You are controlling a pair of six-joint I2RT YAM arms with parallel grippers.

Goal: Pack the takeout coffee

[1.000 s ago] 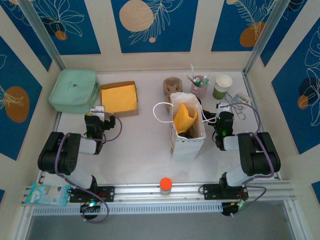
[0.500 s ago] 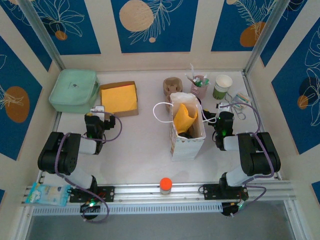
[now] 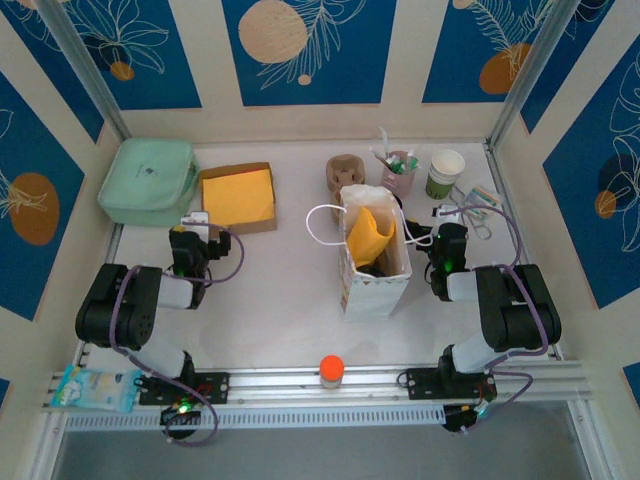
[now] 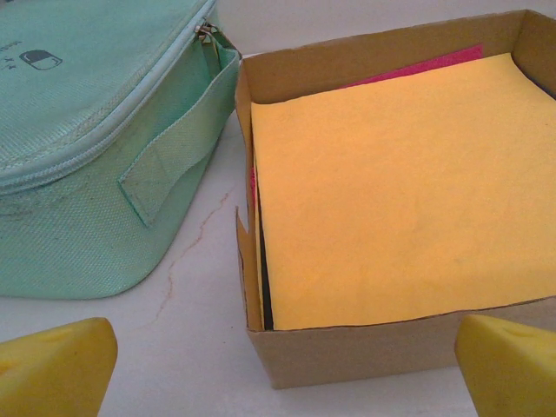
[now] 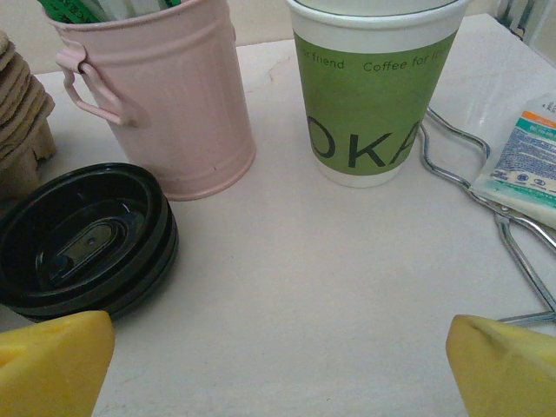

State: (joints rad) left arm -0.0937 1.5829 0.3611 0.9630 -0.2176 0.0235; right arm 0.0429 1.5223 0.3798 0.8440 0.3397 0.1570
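Fingertips (image 4: 52, 369) of the left gripper (image 4: 280, 372): yellow, spread wide, nothing between them. Parked low over the table, just short of a cardboard box (image 4: 373, 352) of yellow napkins (image 4: 391, 191), with a green zip pouch (image 4: 87, 156) beside it.

Right gripper (image 5: 278, 365): likewise gaping and empty above bare table (image 5: 304, 287). Ahead of it, a black lid (image 5: 82, 239) lying by a pink cup (image 5: 165, 95), and a lidless green cup (image 5: 373, 95) further right, apart from both.

Coffee (image 3: 374, 266): seemingly the dark round shape low inside the white paper bag (image 3: 375, 290) at mid-table, partly under a yellow napkin (image 3: 368, 232). Green side not visible from above, so not certain. If so, probably packed already.

Handling, as a judgement: thin paper wall, easily dented; weight unknown, contents hidden. Press-on lid smooth and liable to pop off under a squeeze or a tilt. Best taken around the wall just under the lid rim, where the rolled edge stiffens it, with gentle pressure and kept upright. Not by the lid alone. Bag soft too, likely to lean if nudged.
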